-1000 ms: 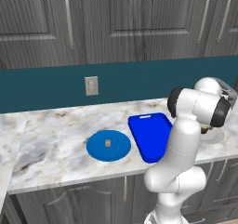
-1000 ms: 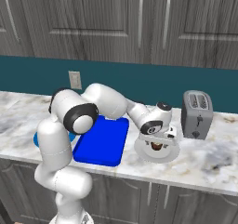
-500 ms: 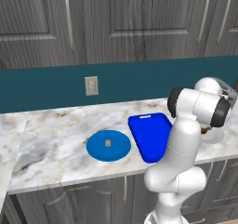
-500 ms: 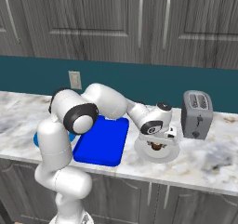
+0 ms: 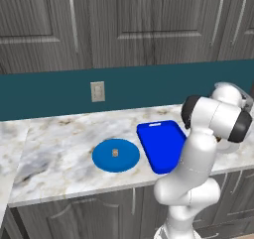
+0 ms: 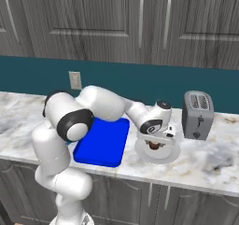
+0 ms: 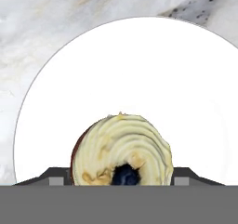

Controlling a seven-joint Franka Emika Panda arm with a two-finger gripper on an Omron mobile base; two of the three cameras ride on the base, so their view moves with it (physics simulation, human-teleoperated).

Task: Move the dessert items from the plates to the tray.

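A cream-swirled cupcake (image 7: 122, 148) with a dark berry on top sits on the white round plate (image 7: 139, 69). My gripper (image 7: 118, 179) is low over it and closed on it, one fingertip (image 7: 56, 179) on each side of the cupcake. From the right base view the gripper (image 6: 155, 146) hangs over the white plate (image 6: 169, 156), right of the blue rectangular tray (image 6: 102, 142). In the left base view a small tan dessert lump (image 5: 115, 153) lies on the round blue plate (image 5: 126, 158), left of the tray (image 5: 161, 144). Nothing lies on the tray.
A grey toaster (image 6: 198, 114) stands on the marble counter right of the white plate. A wall outlet (image 5: 97, 91) is on the teal backsplash. My own arm (image 5: 198, 149) hides the counter right of the tray in the left base view.
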